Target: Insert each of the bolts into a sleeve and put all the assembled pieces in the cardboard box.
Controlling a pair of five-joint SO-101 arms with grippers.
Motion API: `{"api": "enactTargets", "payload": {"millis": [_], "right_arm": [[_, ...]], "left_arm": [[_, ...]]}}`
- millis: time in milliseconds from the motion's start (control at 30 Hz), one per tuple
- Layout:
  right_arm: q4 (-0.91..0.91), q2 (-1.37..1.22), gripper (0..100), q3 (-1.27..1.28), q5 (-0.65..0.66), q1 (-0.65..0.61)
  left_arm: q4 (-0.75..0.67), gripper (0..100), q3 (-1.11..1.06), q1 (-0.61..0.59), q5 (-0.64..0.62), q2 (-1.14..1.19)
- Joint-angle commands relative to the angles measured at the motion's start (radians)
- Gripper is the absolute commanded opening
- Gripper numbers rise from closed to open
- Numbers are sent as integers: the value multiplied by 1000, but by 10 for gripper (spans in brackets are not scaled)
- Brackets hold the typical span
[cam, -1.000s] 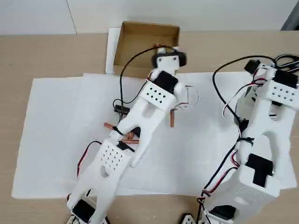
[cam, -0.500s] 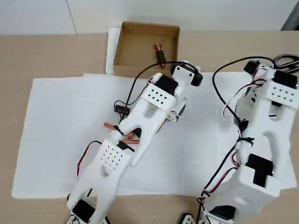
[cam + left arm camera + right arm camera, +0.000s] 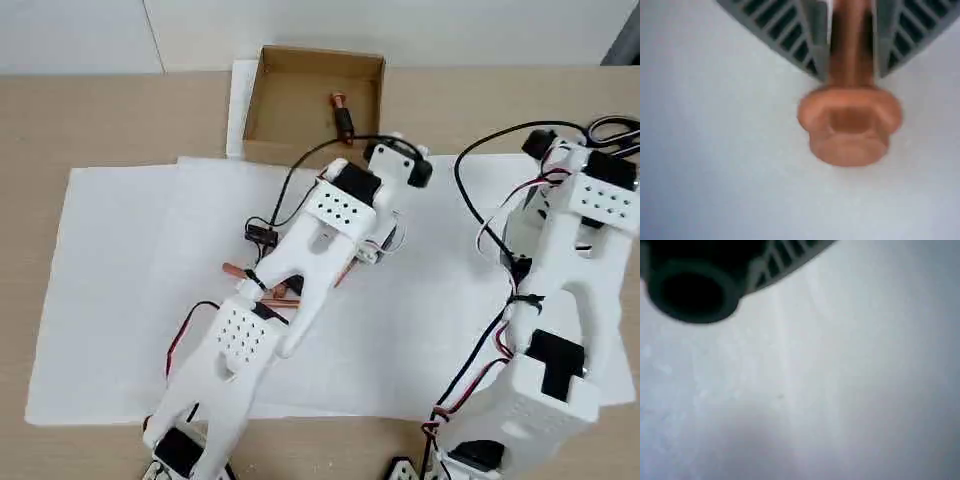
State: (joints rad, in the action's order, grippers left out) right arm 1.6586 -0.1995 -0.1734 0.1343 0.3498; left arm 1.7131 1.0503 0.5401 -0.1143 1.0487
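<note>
My left gripper (image 3: pixel 850 75) is shut on the shank of a copper bolt (image 3: pixel 850 125), whose flanged head hangs just over the white paper. In the high view the left arm (image 3: pixel 330 215) lies across the middle of the paper, below the cardboard box (image 3: pixel 290 75). One bolt pushed into a black sleeve (image 3: pixel 342 115) lies inside the box. A black sleeve (image 3: pixel 690 290) sits in my right gripper (image 3: pixel 725 265), open end showing, a little above the paper. The right arm (image 3: pixel 580 230) stands at the right side.
Two loose copper bolts (image 3: pixel 236 270) (image 3: pixel 285 296) lie on the paper beside the left arm, and another copper piece (image 3: pixel 347 272) peeks out under it. White paper (image 3: pixel 120 300) covers most of the table. Cables loop around both arms.
The left arm drew back from over the box to the paper and left the assembled piece inside. It now covers the spot where a bolt lay. The right arm kept still.
</note>
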Motion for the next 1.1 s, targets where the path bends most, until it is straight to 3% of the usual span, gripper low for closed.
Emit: {"api": "enactTargets", "payload": {"millis": [0,267,833,1067], "right_arm": [[-2,61,6,-5,-8,4],[-4,61,5,-5,-8,4],[-4,70,5,-8,-8,-2],[2,159,4,-12,-8,-64]], "left_arm": [[-26,69,8,2,0,12],[-14,69,97,5,-18,20],[-14,5,74,3,-23,14],[40,6,200,-5,-35,-49]]}}
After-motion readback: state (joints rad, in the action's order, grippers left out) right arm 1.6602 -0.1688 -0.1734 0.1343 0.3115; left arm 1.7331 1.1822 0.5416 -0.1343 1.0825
